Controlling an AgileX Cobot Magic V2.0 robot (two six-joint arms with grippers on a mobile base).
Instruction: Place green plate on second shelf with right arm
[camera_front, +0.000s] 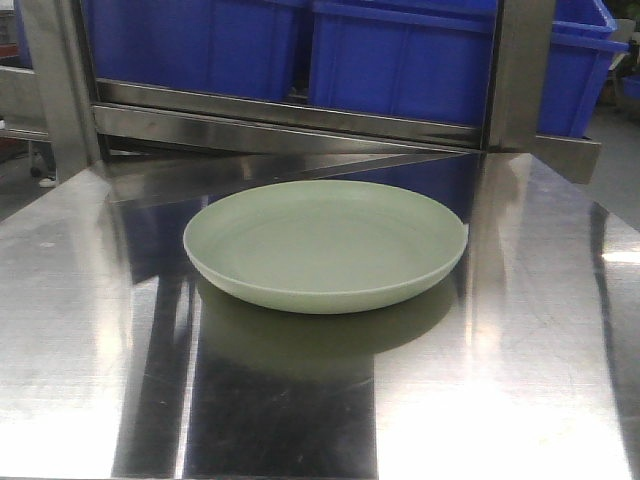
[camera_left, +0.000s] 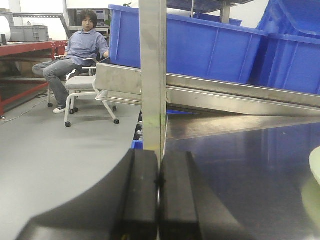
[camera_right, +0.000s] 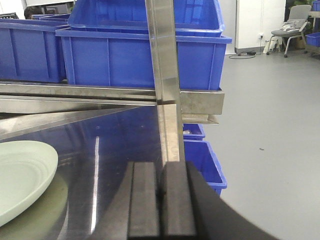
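Clenched and empty, the right end effector (camera_right: 161, 200) sits low over the bench (camera_front: 520, 380); the green plate (camera_front: 325, 245) rests flat mid-bench, off to its left. Round, so no long axis matters. The left end effector (camera_left: 159, 200), likewise clenched, flanks the plate's other side.

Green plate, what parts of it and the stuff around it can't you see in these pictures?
- Left wrist view: the green plate is only a sliver, cut off by the right edge.
- Right wrist view: the left edge cuts off part of it.
- Front view: neither arm shows; the top edge cuts off the blue bins, hiding what they hold.
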